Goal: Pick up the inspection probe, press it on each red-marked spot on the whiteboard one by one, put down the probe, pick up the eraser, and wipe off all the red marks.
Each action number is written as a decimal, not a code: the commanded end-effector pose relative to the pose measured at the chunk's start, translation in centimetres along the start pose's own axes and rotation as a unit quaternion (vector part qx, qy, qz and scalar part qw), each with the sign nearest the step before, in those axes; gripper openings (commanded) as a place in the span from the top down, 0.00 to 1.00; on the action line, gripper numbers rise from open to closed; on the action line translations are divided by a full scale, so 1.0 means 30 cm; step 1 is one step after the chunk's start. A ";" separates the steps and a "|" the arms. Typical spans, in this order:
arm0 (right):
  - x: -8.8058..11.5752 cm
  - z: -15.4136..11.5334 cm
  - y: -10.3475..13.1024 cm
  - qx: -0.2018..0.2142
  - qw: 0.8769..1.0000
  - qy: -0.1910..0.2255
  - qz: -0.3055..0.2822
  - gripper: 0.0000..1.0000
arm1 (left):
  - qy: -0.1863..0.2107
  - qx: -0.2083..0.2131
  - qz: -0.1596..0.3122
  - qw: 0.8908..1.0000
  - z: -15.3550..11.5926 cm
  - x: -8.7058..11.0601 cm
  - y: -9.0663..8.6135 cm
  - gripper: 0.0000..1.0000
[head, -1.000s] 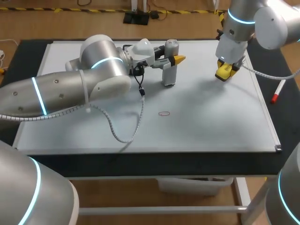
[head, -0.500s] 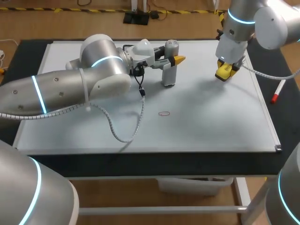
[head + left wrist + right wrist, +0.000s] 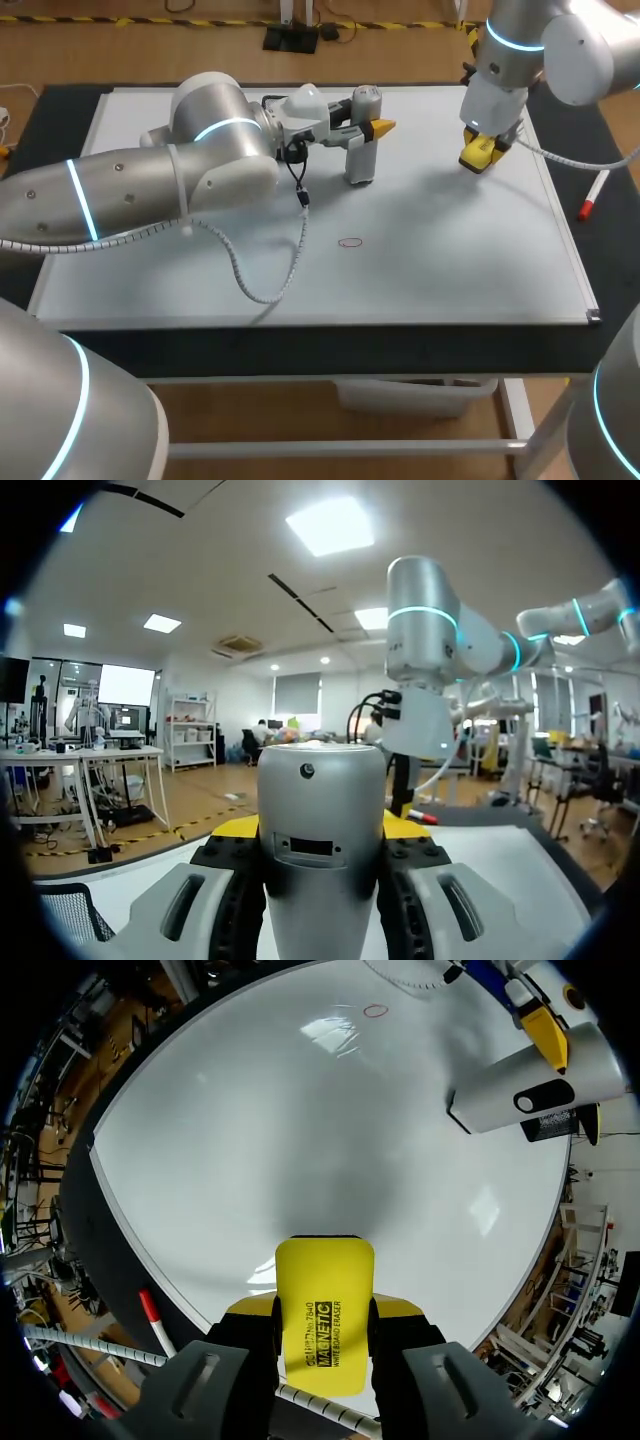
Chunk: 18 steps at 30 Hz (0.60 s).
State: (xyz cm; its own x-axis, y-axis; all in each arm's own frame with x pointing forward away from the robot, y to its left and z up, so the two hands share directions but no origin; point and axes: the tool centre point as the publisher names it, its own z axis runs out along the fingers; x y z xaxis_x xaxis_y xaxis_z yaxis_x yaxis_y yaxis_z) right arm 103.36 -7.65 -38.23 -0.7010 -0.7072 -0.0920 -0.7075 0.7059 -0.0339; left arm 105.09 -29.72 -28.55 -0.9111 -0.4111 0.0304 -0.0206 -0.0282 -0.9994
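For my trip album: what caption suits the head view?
Left tool grips the upright probe, right tool holds the yellow eraser, one red mark on the whiteboard.

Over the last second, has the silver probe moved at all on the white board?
No. The probe stands where it was, just as far behind the red mark on the whiteboard.

The whiteboard [image 3: 450, 270] is white with one red mark [image 3: 349, 242], an oval outline. The probe [image 3: 362, 145] is silver-grey, the eraser [image 3: 324, 1305] yellow with black lettering, the marker [image 3: 595, 190] white, red-capped.

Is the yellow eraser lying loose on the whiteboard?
No, the right gripper holds the eraser between its two fingers.
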 end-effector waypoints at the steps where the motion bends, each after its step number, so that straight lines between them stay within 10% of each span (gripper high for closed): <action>1: -0.001 -0.001 -0.002 0.001 1.000 0.001 -0.001 1.00 | -0.005 0.002 0.000 1.000 -0.002 0.010 0.002 1.00; 18: -0.001 -0.001 -0.002 0.001 1.000 0.001 -0.001 1.00 | 0.015 0.022 -0.001 1.000 -0.078 0.022 -0.082 1.00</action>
State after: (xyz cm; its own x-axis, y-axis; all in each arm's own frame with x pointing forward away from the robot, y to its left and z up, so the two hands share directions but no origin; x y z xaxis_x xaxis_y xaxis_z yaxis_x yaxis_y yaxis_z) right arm 103.35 -7.65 -38.24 -0.7011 -0.7071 -0.0920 -0.7075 0.7059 -0.0339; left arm 104.28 -28.91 -26.61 -0.9156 -0.4010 0.0300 -0.0035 -0.0667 -0.9978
